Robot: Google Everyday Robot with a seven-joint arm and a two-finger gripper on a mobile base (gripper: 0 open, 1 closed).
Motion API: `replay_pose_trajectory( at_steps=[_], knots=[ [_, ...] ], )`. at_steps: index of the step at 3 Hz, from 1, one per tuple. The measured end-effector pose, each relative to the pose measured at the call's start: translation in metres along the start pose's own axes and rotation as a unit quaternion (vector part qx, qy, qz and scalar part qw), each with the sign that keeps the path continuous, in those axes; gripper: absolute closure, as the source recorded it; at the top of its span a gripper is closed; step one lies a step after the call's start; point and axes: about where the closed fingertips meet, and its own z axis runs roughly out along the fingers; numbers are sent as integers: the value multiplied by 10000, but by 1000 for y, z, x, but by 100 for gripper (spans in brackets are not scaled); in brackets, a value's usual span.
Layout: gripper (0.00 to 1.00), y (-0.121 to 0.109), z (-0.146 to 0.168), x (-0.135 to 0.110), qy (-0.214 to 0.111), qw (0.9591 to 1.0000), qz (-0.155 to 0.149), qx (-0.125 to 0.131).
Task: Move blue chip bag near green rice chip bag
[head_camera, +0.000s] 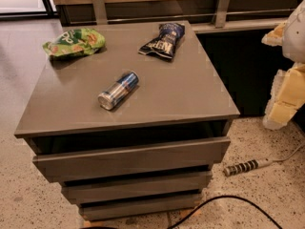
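Currently blue chip bag [163,40] lies at the back right of the grey drawer unit's top [181,89], well apart from green rice chip bag [75,42] at the back left corner. Drink can [118,90] lies on its side nearer the front. Gripper [286,97] is off the unit at the right edge, open.

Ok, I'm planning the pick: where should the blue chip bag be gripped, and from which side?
Probably from above, across its narrow middle: the blue chip bag lies flat on the cabinet, tilted diagonally, leaving no side to get under. The gripper is off to the right of the cabinet, so it would come in from that side.
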Motion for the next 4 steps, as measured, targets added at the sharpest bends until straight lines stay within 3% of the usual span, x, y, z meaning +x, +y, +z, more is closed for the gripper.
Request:
replay_pose_trajectory(
  at_steps=[1,2,3,4],
  knots=[
    [0,0,0,0,0,10000,0,1],
    [0,-9,2,-5,-239,9996,144,85],
    [0,-37,11,-9,-823,9945,557,340],
    [0,-72,27,-6,-1596,9812,897,606]
  ],
)
